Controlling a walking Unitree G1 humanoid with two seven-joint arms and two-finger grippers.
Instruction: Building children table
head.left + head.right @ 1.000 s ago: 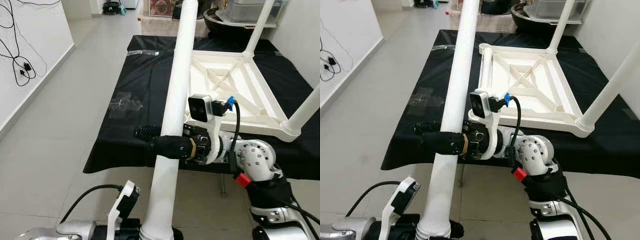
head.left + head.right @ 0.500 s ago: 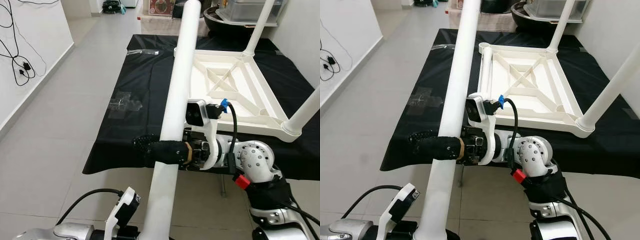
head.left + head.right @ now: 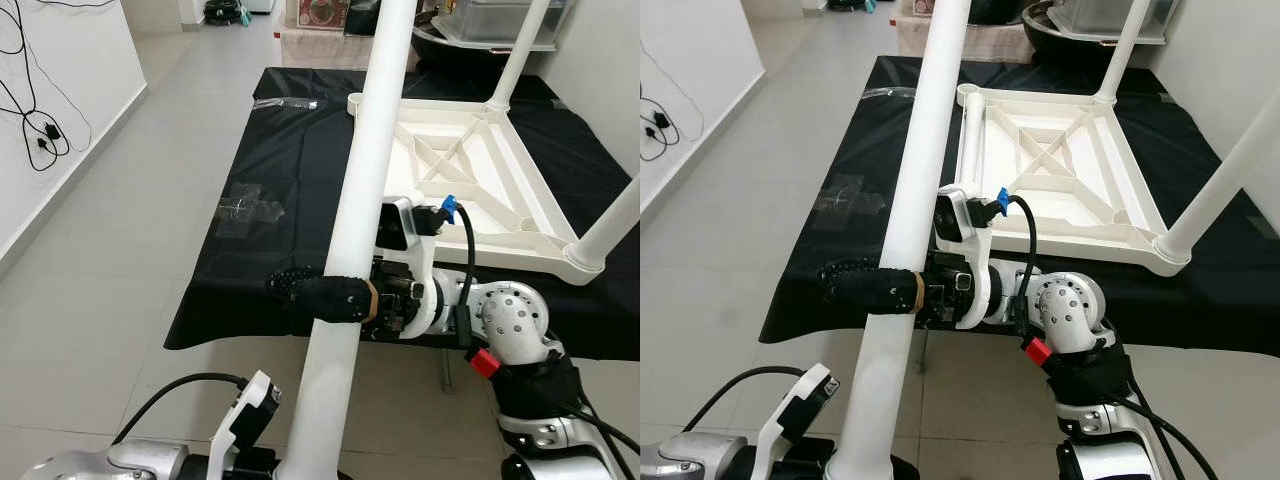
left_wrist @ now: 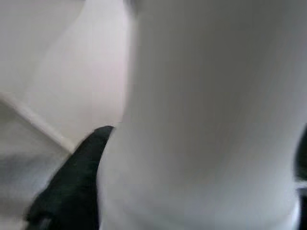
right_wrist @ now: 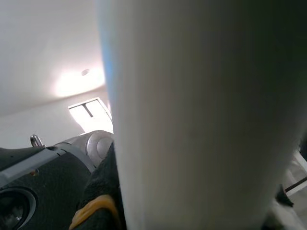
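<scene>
Since a second ago, long white round table leg [image 3: 368, 190] barely moved, top end out of frame. Upturned white plastic tabletop [image 3: 470, 180] on black-draped counter [image 3: 270, 200], two legs fitted. Right claw [image 3: 335, 297] clamped mid-leg; left claw [image 3: 250, 465] at foot, grip state unclear. I judge socket alignment next.

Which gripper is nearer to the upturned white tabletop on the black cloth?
Right. The right gripper is clamped around the white table leg just in front of the tabletop, while the left gripper holds the leg's bottom end, farther back by the robot.
</scene>
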